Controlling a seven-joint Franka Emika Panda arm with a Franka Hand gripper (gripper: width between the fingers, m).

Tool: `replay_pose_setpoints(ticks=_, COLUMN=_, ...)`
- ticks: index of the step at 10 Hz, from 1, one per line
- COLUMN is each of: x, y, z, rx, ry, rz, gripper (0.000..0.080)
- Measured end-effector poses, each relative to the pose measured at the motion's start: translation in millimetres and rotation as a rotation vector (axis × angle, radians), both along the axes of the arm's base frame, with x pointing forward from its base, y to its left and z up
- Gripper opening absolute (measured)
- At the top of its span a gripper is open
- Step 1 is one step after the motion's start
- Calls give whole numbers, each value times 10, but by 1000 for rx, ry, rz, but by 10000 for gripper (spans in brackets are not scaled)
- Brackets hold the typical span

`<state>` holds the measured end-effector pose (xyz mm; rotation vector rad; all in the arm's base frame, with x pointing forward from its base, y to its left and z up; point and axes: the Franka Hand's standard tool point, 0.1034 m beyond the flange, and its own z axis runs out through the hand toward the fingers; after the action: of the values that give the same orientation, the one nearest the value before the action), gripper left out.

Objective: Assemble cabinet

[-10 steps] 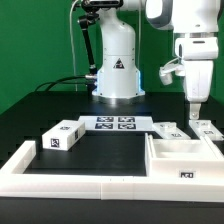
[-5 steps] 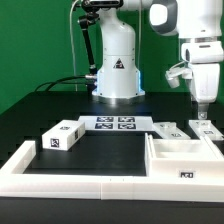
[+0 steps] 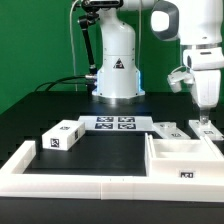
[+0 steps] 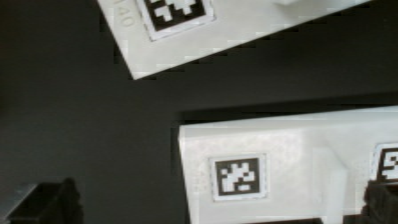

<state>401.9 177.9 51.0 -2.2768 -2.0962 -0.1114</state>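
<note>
The cabinet is a large white open box with inner walls and a tag on its front. It stands at the front of the exterior view's right. Small white tagged pieces lie just behind it. My gripper hangs above the right-hand one of these pieces. In the wrist view the gripper is open and empty. Its dark fingers stand wide apart on either side of a white tagged piece below. Another white tagged piece lies beyond it.
A single small white tagged block lies on the exterior view's left. The marker board lies in front of the robot base. A long low white border rail runs along the front and left of the black table.
The gripper has moved toward the exterior view's right and slightly lower, still open. The parts on the table have not moved.
</note>
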Motion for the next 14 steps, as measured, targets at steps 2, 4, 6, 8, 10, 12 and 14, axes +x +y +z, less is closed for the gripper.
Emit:
replay_pose_setpoints(ticks=2, x=-77, y=115, z=-35, rx=25, ry=-13, rz=-25, gripper=797)
replay_pose_setpoints(ticks=4, x=-292, y=275, z=-158, rx=57, ry=-16, rz=1, gripper=797)
replay_pose_setpoints(ticks=6, x=-356, y=312, z=-248, rx=71, ry=-7, rz=2, gripper=797)
replay_pose_setpoints(ticks=8, x=-412, y=325, z=-334, rx=85, ry=-1, rz=-2, gripper=797)
replay_pose_setpoints(ticks=10, x=-433, y=313, z=-382, rx=89, ry=6, rz=-8, gripper=797)
replay_pose_setpoints(ticks=12, x=-446, y=291, z=-411, rx=88, ry=13, rz=-14, gripper=531)
replay_pose_setpoints(ticks=14, x=-442, y=282, z=-412, rx=88, ry=13, rz=-16, gripper=399)
